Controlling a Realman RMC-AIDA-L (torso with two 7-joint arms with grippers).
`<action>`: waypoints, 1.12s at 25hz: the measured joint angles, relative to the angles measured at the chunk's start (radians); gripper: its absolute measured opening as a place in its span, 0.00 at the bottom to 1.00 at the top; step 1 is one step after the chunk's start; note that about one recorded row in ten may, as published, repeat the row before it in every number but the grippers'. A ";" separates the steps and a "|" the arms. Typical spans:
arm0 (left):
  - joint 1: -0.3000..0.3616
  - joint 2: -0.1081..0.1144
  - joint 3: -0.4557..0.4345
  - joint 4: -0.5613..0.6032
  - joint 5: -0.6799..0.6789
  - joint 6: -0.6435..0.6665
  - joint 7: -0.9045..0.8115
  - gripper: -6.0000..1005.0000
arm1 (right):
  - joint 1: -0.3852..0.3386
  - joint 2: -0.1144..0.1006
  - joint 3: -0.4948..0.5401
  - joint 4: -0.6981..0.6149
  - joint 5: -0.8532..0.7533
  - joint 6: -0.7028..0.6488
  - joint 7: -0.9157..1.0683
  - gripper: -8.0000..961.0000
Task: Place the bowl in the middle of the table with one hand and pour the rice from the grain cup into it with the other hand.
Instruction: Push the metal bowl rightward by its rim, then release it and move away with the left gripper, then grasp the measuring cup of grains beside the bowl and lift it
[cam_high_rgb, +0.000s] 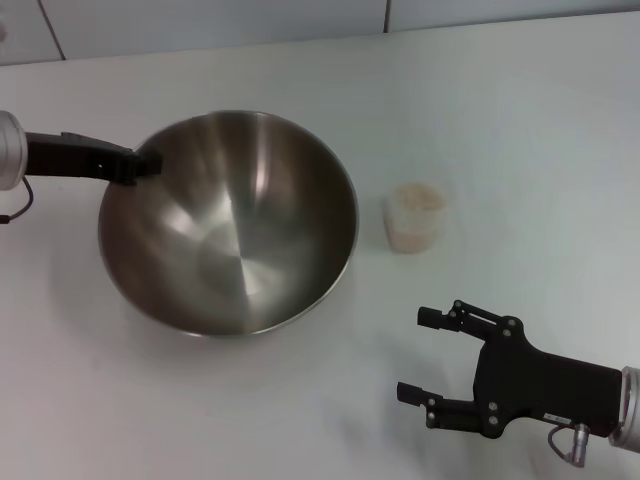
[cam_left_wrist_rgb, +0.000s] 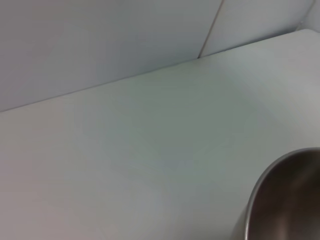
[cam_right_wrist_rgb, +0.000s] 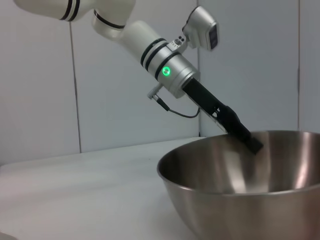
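Left gripper (cam_high_rgb: 140, 168) pinches the bowl (cam_high_rgb: 228, 222) rim; the tilted bowl could slip or rock if released abruptly. Right gripper (cam_high_rgb: 426, 356), fingers spread, is still and well clear of the grain cup (cam_high_rgb: 413, 217)

Kind of place: it looks like a robot test room or lab, not a home kitchen.
Table (cam_high_rgb: 520, 110): plain white top with no cloth and no marks; it reaches to the wall.
Wall (cam_right_wrist_rgb: 40, 85): just behind the table, made of smooth pale panels with thin vertical seams.
Machine: reaching over the table to the bowl, the robot's own silver-and-white left arm (cam_right_wrist_rgb: 150, 47) with a green light on it and a thin cable.
Kitchen things: on the table only a steel bowl (cam_high_rgb: 228, 222) and a small cup (cam_high_rgb: 414, 217) beside it.
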 joint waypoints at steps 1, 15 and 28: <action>0.000 -0.001 0.001 -0.007 -0.005 -0.009 0.002 0.08 | 0.001 0.000 0.000 0.000 0.000 0.000 0.000 0.86; 0.013 -0.003 0.010 -0.002 -0.142 0.000 0.070 0.19 | 0.005 -0.001 0.000 0.000 0.000 0.000 0.000 0.86; 0.490 -0.006 0.117 0.297 -0.838 0.125 0.873 0.71 | -0.026 -0.001 0.083 0.000 0.011 0.001 -0.002 0.86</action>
